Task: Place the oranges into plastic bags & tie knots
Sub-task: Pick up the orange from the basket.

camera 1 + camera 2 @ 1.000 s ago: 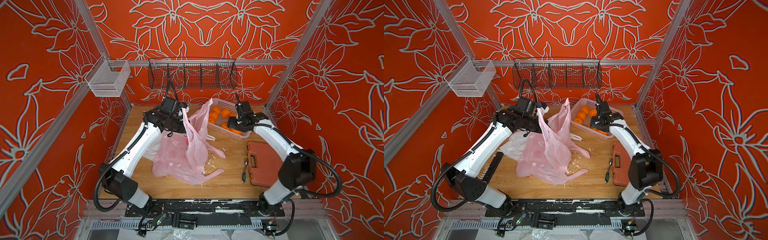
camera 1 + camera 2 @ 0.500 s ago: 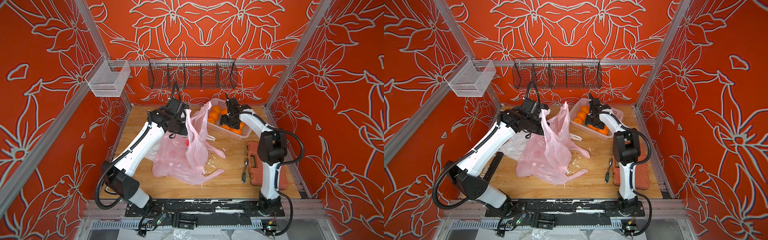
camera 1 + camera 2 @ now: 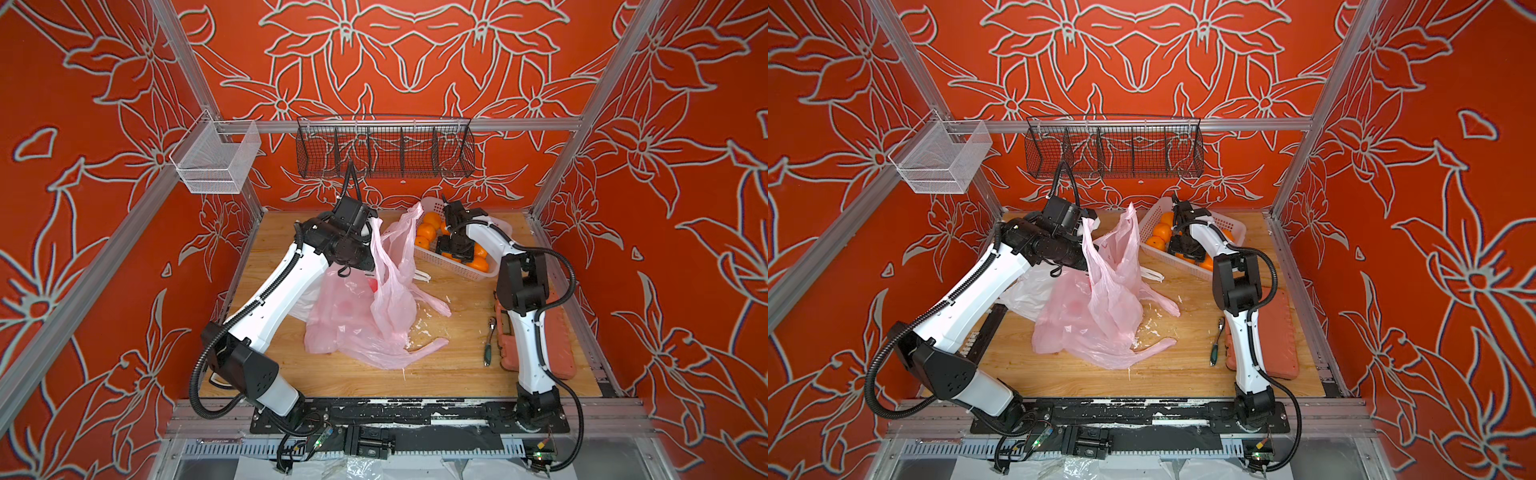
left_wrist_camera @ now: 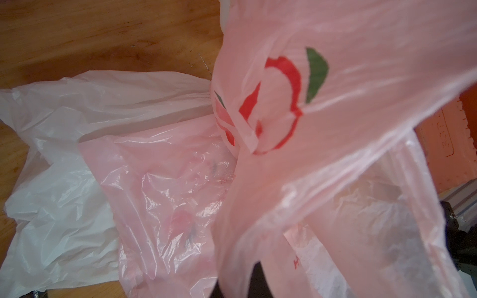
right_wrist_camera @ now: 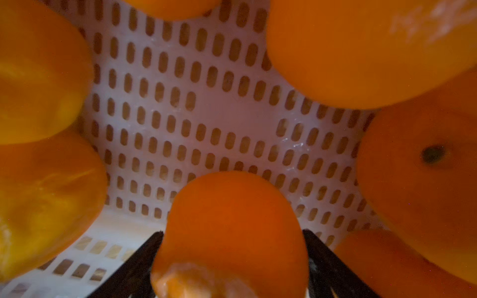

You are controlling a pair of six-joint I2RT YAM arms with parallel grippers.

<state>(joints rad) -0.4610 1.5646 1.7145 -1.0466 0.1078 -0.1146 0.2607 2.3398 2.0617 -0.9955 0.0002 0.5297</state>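
From where I stand, the left end effector point(image 3: 371, 231) is clenched on the upper edge of a pink bag point(image 3: 390, 270), holding it up off the desk point(image 3: 457, 370) so the thin film hangs down in a loose drape. Its red peach print shows clearly in the left wrist view point(image 4: 278, 103). The bottom of that bag rests on a second pink bag point(image 3: 340, 332), which lies crumpled flat in the middle of the desk, and loose handle straps trail out to the right. A white bag point(image 3: 1025, 291) lies partly under the left arm, tucked beneath the left edge of the pink ones. At the back of the desk, just right of centre, sits a white perforated basket point(image 3: 1235, 228) with the oranges point(image 3: 428, 230) in it. The right end effector point(image 3: 454, 249) is down inside it among the fruit. In the right wrist view its two dark fingers point(image 5: 144, 258) stand spread on either side of one orange point(image 5: 232, 206), close against its flanks. I cannot tell whether they are actually squeezing it. More oranges crowd around it on the slotted floor of the basket. Near the right arm's base, a ratchet point(image 3: 489, 340) lies beside a reddish tool case point(image 3: 561, 349). A black wire rack point(image 3: 384, 151) and a white mesh bin point(image 3: 216, 162) hang at the far wall.
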